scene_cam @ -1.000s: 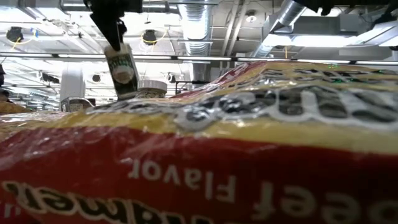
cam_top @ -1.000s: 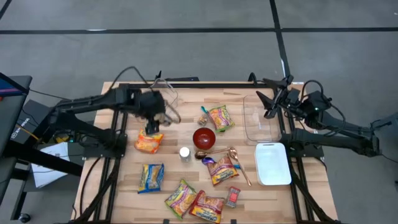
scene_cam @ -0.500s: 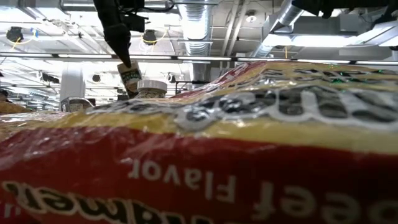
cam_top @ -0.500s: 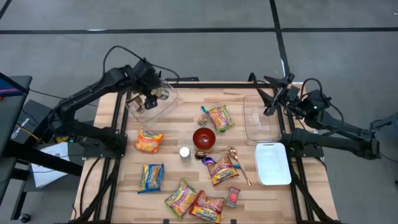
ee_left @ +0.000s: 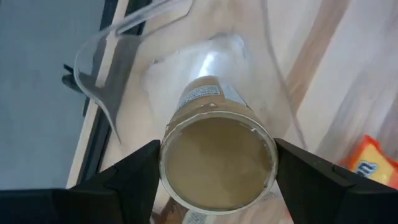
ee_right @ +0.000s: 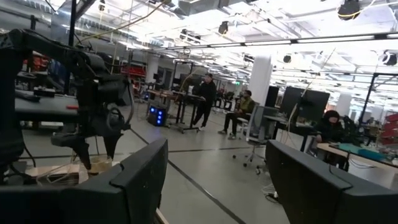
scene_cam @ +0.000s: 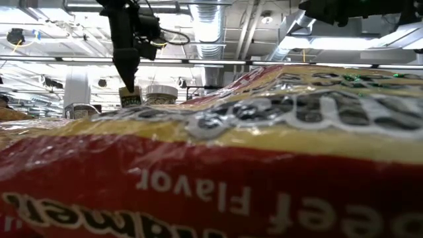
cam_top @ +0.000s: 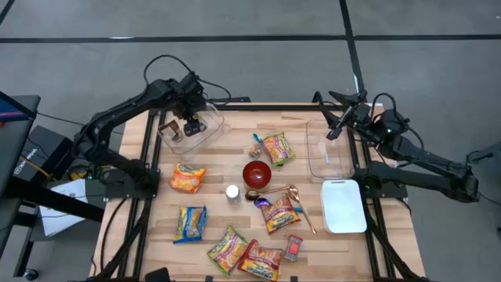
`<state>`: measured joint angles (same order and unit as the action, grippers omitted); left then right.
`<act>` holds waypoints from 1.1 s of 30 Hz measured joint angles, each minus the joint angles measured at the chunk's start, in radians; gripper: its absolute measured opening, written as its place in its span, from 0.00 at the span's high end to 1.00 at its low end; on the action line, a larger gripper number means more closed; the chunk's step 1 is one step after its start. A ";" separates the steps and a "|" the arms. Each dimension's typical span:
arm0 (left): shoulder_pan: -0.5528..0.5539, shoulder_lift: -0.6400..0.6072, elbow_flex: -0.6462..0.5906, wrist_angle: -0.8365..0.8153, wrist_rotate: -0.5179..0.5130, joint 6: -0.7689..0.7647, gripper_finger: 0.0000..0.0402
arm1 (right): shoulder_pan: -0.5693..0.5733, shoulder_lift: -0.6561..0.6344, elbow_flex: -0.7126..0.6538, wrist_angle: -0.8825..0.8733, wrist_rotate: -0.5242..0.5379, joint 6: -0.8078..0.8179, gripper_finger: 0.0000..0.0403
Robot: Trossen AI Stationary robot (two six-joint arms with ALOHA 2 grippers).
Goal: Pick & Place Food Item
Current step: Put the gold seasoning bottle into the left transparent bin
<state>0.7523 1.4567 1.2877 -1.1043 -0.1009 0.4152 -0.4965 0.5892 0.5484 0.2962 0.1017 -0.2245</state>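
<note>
A small jar (ee_left: pixel 217 155) with a tan end and a paper label is between the fingers of my left gripper (cam_top: pixel 190 124), which is shut on it. It hangs over the clear plastic container (cam_top: pixel 207 131) at the table's far left. The container's wall (ee_left: pixel 99 62) and floor show below the jar in the left wrist view. In the low view the jar (scene_cam: pixel 130 98) shows under the gripper, its lower end hidden behind a big packet. My right gripper (cam_top: pixel 335 127) is open and raised at the far right, pointing into the room, holding nothing. My left gripper pinches the jar's round side (ee_left: pixel 166 168) between its two fingers, close to the jar's upper, tan end. The fingers come steeply from above. The jar hangs nearly upright below them, reaching down into the clear container; whether it touches the floor I cannot tell.
A second clear container (cam_top: pixel 327 153) and a white tray (cam_top: pixel 343 205) sit at the right. A red bowl (cam_top: pixel 257 174), a small white jar (cam_top: pixel 232 192), a spoon and several snack packets (cam_top: pixel 188 178) lie over the middle and near side. One packet (scene_cam: pixel 264 165) fills the low view.
My left gripper has carried the jar from above the orange packet toward the table's far edge, to over the clear container, and has sunk lower. The jar, tilted before, now hangs closer to upright.
</note>
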 joint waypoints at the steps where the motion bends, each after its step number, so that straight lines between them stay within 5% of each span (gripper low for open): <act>1: 0.005 0.009 0.000 0.002 -0.004 0.000 0.33 | -0.002 0.001 0.000 -0.001 0.000 0.000 0.34; 33: 0.159 0.043 0.000 -0.042 0.036 -0.222 0.31 | -0.006 0.000 0.000 -0.002 -0.001 -0.003 0.34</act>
<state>0.9115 1.5001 1.2873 -1.1462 -0.0647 0.1932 -0.5030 0.5896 0.5484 0.2943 0.1009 -0.2276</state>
